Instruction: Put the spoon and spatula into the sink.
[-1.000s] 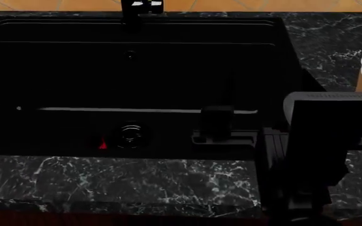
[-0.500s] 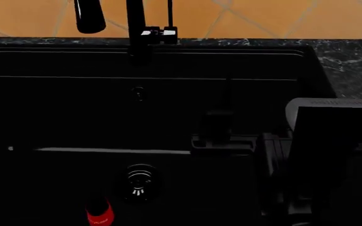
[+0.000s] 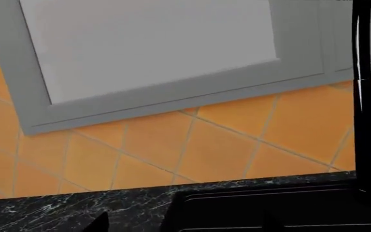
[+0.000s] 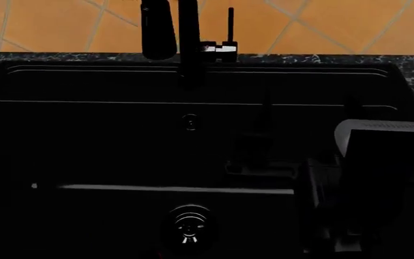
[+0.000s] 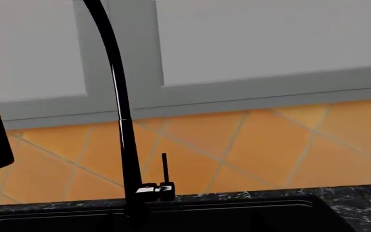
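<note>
The sink (image 4: 84, 135) is sitting in the bench (image 3: 76, 210), its faucet (image 4: 187, 38) standing at the far rim, the drain (image 4: 189, 229) lying near.

The head view now sits higher and further left across the sink (image 4: 84, 140) than a second ago. The front strip of marble counter, seen along the bottom edge then, is out of frame, and so is the white-capped cup at the right. The faucet (image 4: 187, 38) shows more of itself, its spout (image 4: 158, 29) hanging at the top against more of the orange tiled wall (image 4: 322, 24). The drain (image 4: 189, 229) lies lower in the picture and further right. The small red object beside it, visible half a second ago, now barely shows at the bottom edge.
</note>
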Motion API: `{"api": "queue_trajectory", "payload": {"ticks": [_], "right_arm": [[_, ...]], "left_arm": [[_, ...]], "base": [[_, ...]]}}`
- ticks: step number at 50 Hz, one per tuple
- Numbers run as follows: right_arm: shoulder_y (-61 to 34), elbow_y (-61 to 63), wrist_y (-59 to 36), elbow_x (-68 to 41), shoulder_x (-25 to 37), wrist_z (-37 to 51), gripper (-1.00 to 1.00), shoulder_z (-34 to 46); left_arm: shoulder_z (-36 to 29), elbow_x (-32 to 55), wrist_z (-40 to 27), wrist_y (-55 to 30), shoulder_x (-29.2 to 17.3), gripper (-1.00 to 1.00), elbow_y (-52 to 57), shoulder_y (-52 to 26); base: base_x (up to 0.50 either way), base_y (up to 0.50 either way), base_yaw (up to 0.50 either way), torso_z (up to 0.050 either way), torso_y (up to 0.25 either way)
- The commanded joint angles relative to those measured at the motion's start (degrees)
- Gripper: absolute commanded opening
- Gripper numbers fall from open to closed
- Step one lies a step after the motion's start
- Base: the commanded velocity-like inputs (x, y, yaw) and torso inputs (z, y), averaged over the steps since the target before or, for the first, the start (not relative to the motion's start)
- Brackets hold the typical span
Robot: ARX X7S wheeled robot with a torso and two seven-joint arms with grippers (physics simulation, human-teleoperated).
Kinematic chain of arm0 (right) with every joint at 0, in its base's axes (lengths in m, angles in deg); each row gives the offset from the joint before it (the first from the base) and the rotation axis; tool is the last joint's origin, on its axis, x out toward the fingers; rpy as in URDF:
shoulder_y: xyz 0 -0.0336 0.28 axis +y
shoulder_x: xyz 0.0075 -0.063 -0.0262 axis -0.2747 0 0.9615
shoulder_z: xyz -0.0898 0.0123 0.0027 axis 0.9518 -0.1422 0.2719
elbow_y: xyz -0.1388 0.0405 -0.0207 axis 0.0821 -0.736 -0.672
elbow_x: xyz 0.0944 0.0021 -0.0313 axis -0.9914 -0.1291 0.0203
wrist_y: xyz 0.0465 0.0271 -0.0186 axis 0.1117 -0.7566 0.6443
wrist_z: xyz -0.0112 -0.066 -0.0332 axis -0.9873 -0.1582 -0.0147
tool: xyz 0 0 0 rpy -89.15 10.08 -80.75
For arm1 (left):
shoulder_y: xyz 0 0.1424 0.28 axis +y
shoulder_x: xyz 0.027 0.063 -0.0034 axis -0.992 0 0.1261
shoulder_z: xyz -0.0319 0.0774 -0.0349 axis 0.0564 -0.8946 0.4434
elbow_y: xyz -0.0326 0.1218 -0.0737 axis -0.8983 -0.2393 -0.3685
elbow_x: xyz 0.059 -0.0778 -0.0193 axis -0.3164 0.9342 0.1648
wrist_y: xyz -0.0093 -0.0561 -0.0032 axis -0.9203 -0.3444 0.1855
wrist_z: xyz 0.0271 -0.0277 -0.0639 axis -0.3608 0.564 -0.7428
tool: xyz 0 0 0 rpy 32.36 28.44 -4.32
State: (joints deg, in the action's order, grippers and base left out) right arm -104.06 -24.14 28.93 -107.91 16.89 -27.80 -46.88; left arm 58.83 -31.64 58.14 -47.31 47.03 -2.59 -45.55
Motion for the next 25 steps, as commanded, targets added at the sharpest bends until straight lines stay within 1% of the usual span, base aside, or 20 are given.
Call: {"api": "queue_trajectory", "payload": {"ticks": [1, 8, 15, 18, 21, 25], "right_arm": [[0.7, 0.1, 0.7, -1.0, 0.4, -0.1, 1.00, -0.4], [1.1, -0.3, 1.1, -1.6, 0.4, -0.1, 1.00, -1.1], [1.4, -0.8, 1.5, -2.1, 0.5, 0.0, 1.00, -1.3], [1.5, -0.7, 1.8, -2.2, 0.3, 0.3, 1.00, -1.6], [1.4, -0.8, 1.9, -2.5, 0.4, 0.2, 1.00, -1.6], [1.6, -1.1, 2.5, -2.7, 0.6, 0.0, 1.00, -1.5]], "left_arm": [[-0.2, -0.1, -0.4, -0.4, 0.1, 1.00, 0.1, -0.1], [-0.5, 0.0, -0.6, -0.2, 0.4, 1.00, -0.4, 0.0], [-0.7, 0.0, -1.0, -0.5, 0.4, 1.00, -0.5, 0.3], [-0.7, -0.1, -1.1, -0.9, 0.4, 1.00, -0.3, 0.4], [-1.0, -0.4, -1.6, -3.4, 0.2, 1.00, 0.6, -0.2], [-0.5, -0.9, -2.6, -11.4, 0.6, 1.00, 2.5, -3.2]], "base": [[0.00, 0.45, 0.00, 0.000, 0.000], [0.00, 0.45, 0.00, 0.000, 0.000], [0.00, 0.29, 0.00, 0.000, 0.000], [0.00, 0.08, 0.00, 0.000, 0.000], [0.00, 0.00, 0.00, 0.000, 0.000], [0.00, 0.00, 0.00, 0.000, 0.000]]}}
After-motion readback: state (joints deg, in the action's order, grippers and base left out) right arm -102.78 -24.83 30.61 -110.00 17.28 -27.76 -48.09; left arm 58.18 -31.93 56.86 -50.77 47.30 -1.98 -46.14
